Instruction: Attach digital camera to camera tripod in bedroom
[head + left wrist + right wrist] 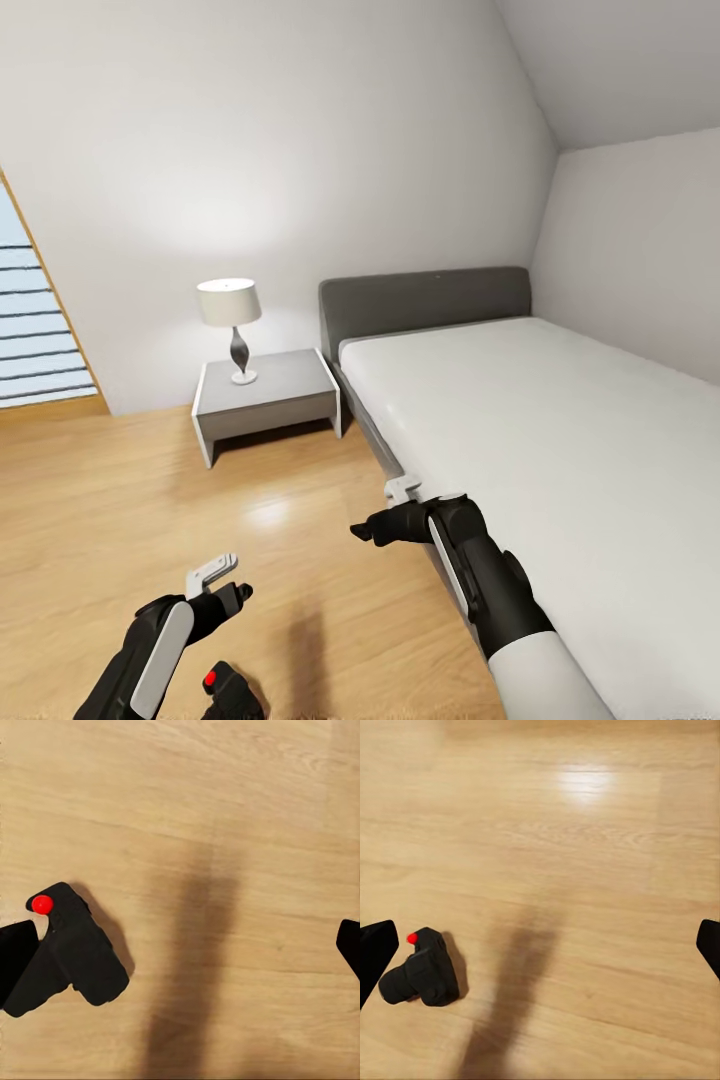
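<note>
I judge this the pick-up step: the digital camera (225, 690) lies on the wood floor (100, 500) just below my left gripper (238, 592), untouched, so next I must lower it and close on the body. Both the left and the right gripper (362, 531) hang spread and empty. The bed (560, 420) edge crowds my right arm; open floor runs ahead to the nightstand (268, 398).

The wood floor (120, 500) carries the digital camera (228, 690), apparently on its side.
</note>
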`<state>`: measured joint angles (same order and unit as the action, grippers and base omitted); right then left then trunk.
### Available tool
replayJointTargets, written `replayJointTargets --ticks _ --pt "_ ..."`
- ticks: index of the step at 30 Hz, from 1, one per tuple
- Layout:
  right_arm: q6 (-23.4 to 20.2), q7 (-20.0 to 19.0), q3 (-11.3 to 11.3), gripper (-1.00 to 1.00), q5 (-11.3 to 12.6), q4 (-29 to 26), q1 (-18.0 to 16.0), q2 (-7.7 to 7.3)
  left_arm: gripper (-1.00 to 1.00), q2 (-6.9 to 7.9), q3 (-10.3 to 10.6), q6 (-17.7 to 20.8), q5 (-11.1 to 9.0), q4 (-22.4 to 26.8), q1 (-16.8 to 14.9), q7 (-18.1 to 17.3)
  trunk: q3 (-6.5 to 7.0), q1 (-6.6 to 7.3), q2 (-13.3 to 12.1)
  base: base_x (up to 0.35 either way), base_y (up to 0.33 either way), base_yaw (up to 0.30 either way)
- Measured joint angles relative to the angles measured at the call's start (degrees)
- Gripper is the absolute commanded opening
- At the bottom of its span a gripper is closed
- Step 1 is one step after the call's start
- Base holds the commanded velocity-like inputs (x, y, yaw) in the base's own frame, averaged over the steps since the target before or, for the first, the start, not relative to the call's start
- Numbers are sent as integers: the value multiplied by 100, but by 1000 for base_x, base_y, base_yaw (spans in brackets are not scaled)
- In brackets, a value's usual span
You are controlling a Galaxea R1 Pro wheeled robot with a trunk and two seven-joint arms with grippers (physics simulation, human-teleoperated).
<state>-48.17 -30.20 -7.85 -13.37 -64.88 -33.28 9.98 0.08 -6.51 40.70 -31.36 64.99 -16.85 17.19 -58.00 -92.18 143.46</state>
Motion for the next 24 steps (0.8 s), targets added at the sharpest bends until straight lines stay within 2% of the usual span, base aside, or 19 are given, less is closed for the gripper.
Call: replayJointTargets --ticks 24 --pt "-1 20 0 100 -2 7 0 0 100 2 0 24 15 -31 0 9 -532 -62 32 0 0 0"
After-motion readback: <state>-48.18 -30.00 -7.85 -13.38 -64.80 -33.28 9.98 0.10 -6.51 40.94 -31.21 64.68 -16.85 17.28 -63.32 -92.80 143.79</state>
